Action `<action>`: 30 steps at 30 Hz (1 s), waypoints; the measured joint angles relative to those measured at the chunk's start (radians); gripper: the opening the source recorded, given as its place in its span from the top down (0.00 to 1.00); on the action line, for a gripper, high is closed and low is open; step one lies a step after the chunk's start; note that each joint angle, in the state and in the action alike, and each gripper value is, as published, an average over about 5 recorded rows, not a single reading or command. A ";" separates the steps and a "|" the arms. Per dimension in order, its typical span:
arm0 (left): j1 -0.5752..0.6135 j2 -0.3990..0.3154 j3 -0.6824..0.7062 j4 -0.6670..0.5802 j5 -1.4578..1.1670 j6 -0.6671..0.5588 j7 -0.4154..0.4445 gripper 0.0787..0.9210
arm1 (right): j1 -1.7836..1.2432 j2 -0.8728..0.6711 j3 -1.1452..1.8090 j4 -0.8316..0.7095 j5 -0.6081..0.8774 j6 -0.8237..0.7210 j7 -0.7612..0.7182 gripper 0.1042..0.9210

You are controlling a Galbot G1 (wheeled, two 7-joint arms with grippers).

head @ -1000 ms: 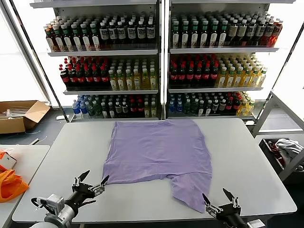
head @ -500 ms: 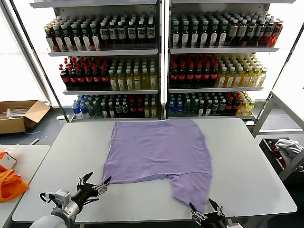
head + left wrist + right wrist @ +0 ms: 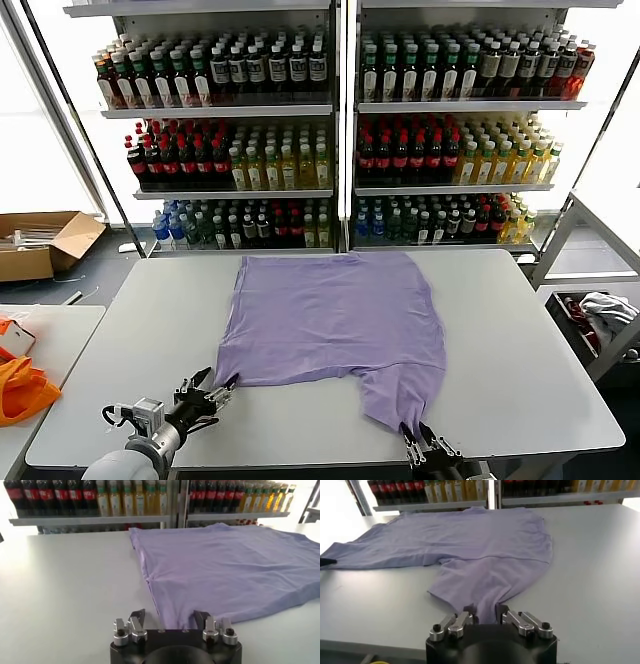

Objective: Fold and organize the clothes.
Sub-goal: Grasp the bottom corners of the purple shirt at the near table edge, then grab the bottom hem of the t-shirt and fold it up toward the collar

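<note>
Lavender T-shirt (image 3: 335, 320) flat on table (image 3: 520, 380), left hand (image 3: 208, 392) closing on a corner and right hand (image 3: 425, 448) pinching the sleeve end

The grey counter (image 3: 520, 350) carries one thing: a lavender T-shirt (image 3: 335, 315) spread flat, its near sleeve reaching the front edge.

You have a plain lavender T-shirt (image 3: 335, 320), no print showing, on a pale grey bench (image 3: 530, 370). Past the bench's left edge you see a bright orange bag (image 3: 20, 390); past its right edge, a white-and-grey cloth (image 3: 605, 312).
</note>
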 measured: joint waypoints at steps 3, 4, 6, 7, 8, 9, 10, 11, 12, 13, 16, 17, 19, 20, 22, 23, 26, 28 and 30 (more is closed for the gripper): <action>-0.003 -0.003 0.007 0.004 0.009 -0.002 -0.002 0.59 | 0.001 0.000 0.001 0.002 0.005 0.005 -0.005 1.00; -0.003 -0.003 0.010 0.005 0.012 -0.003 -0.002 0.62 | 0.002 -0.001 0.002 0.004 0.007 0.007 -0.007 1.00; -0.002 -0.004 0.014 0.005 0.018 -0.006 -0.002 0.69 | 0.001 -0.003 0.005 0.007 0.010 0.011 -0.012 1.00; 0.000 -0.004 0.015 0.005 0.021 -0.008 -0.002 0.72 | 0.000 -0.005 0.008 0.009 0.012 0.014 -0.015 1.00; 0.001 -0.003 0.016 0.005 0.023 -0.010 -0.002 0.76 | -0.001 -0.006 0.010 0.010 0.014 0.017 -0.018 1.00; 0.002 -0.003 0.017 0.004 0.025 -0.012 -0.002 0.80 | -0.002 -0.007 0.013 0.011 0.016 0.021 -0.022 1.00; 0.004 -0.003 0.018 0.004 0.027 -0.013 -0.003 0.83 | -0.003 -0.009 0.015 0.012 0.018 0.026 -0.027 1.00; 0.004 -0.002 0.018 0.003 0.029 -0.014 -0.004 0.87 | -0.004 -0.010 0.018 0.012 0.020 0.032 -0.032 1.00; 0.005 -0.002 0.018 0.001 0.031 -0.015 -0.005 0.90 | -0.005 -0.012 0.020 0.012 0.022 0.040 -0.038 1.00; 0.006 -0.001 0.017 -0.001 0.033 -0.016 -0.006 0.92 | -0.006 -0.014 0.023 0.013 0.025 0.050 -0.046 1.00; 0.012 -0.001 0.012 -0.009 0.036 -0.016 -0.009 0.98 | -0.010 -0.021 0.034 0.017 0.036 0.087 -0.072 1.00; 0.015 -0.002 0.010 -0.013 0.037 -0.015 -0.009 0.98 | -0.013 -0.024 0.038 0.019 0.040 0.101 -0.082 1.00; 0.021 -0.006 0.003 -0.022 0.038 -0.013 -0.009 0.99 | -0.018 -0.029 0.047 0.024 0.049 0.132 -0.103 1.00; 0.025 -0.008 -0.001 -0.028 0.038 -0.012 -0.009 0.99 | -0.022 -0.032 0.052 0.027 0.054 0.148 -0.114 1.00; 0.033 -0.011 -0.011 -0.044 0.039 -0.010 -0.009 0.99 | -0.031 -0.038 0.065 0.035 0.065 0.180 -0.136 1.00; 0.038 -0.012 -0.017 -0.054 0.040 -0.010 -0.008 0.99 | -0.038 -0.041 0.072 0.039 0.072 0.195 -0.148 1.00; 0.056 -0.015 -0.035 -0.087 0.043 -0.009 -0.005 0.99 | -0.067 -0.049 0.098 0.055 0.089 0.238 -0.183 1.00; 0.072 -0.018 -0.047 -0.111 0.046 -0.009 -0.002 0.99 | -0.094 -0.053 0.118 0.067 0.098 0.268 -0.207 1.00; 0.089 -0.019 -0.059 -0.136 0.051 -0.009 0.002 0.99 | -0.126 -0.054 0.139 0.079 0.103 0.297 -0.230 1.00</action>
